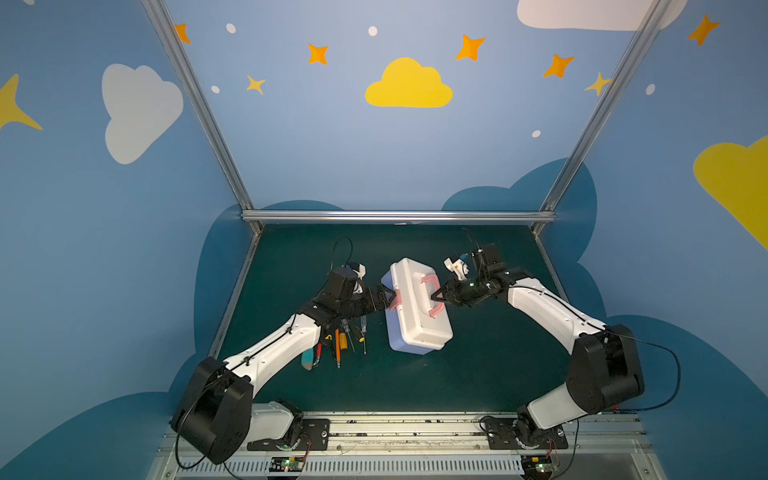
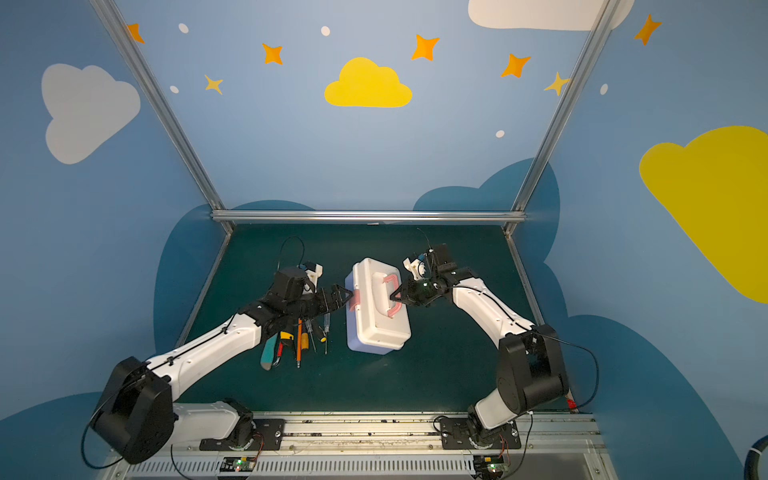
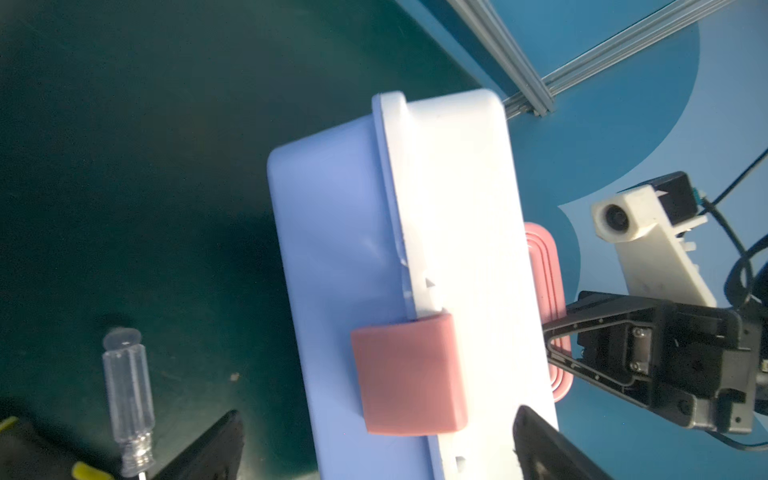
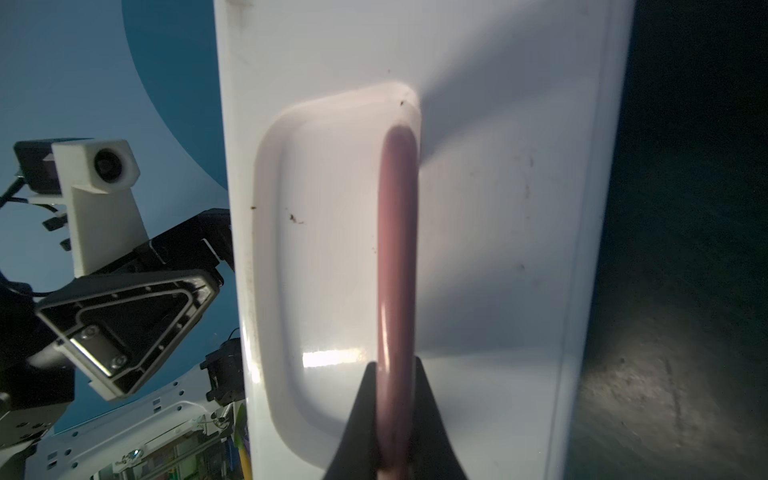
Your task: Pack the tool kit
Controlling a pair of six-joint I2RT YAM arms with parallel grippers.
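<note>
Case (image 1: 415, 309) shut, mid worktop (image 1: 478, 365), between the two claws. Right claw (image 1: 433, 297) pinched narrow on the pink handle (image 4: 397, 249). Left claw (image 1: 392, 297) wide, jaws either side of the pink latch (image 3: 409, 378), not gripping.

Risk: pulling the latch likely drags or tips the case if the handle hold slips, and jaws may slide off the smooth latch.

Case inside hidden, contents unknown. Tools (image 1: 336, 340) lie loose on the worktop beside it, partly under the left arm.
</note>
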